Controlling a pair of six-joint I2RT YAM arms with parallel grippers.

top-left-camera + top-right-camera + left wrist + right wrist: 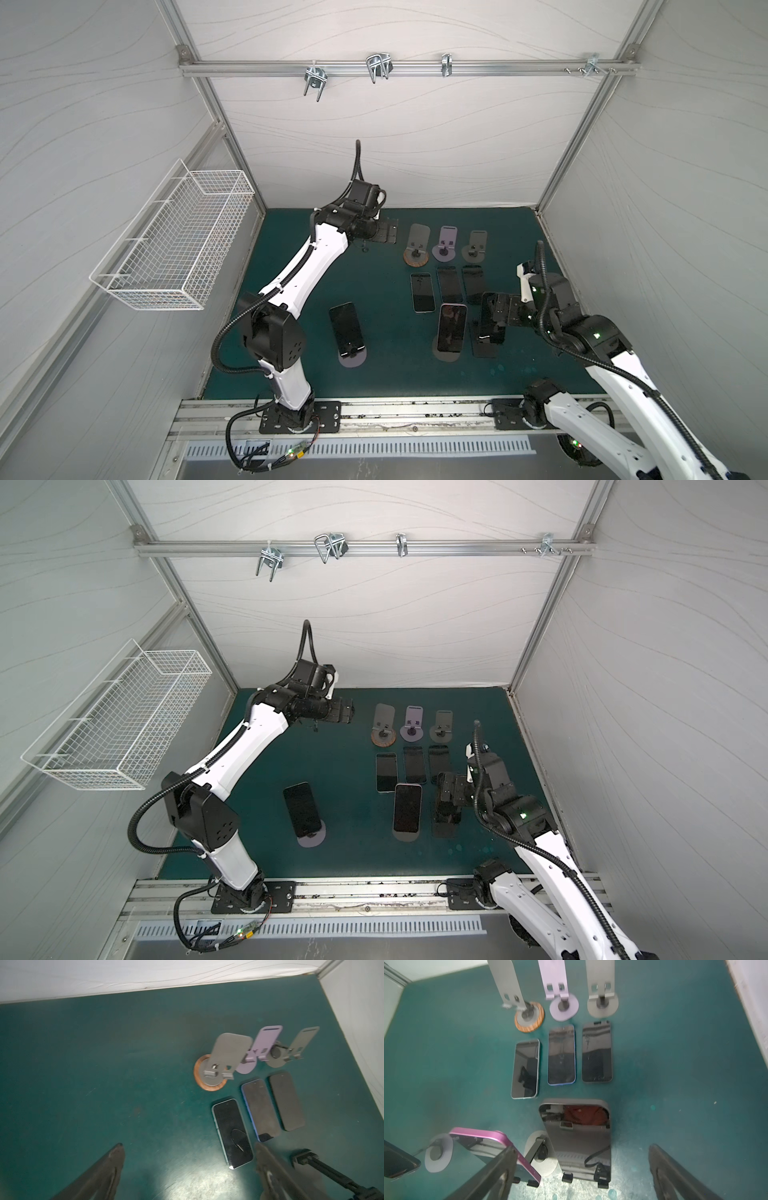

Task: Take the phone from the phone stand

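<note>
Right wrist view: our right gripper [581, 1148] hangs spread over the dark phone [577, 1138], which leans in its phone stand [568, 1177] toward the worktop's [675, 1064] right edge. We judge this the approach; next we lower, pinch its long edges, lift. Our left gripper [189, 1145] is spread too.

Lab cell: aluminium frame [498, 67], white walls [395, 145]

Glossy dark phone [579, 1140], wood-grain stand base [530, 1027], scuffed matt green tabletop [675, 1064], white wire basket [174, 245]
</note>
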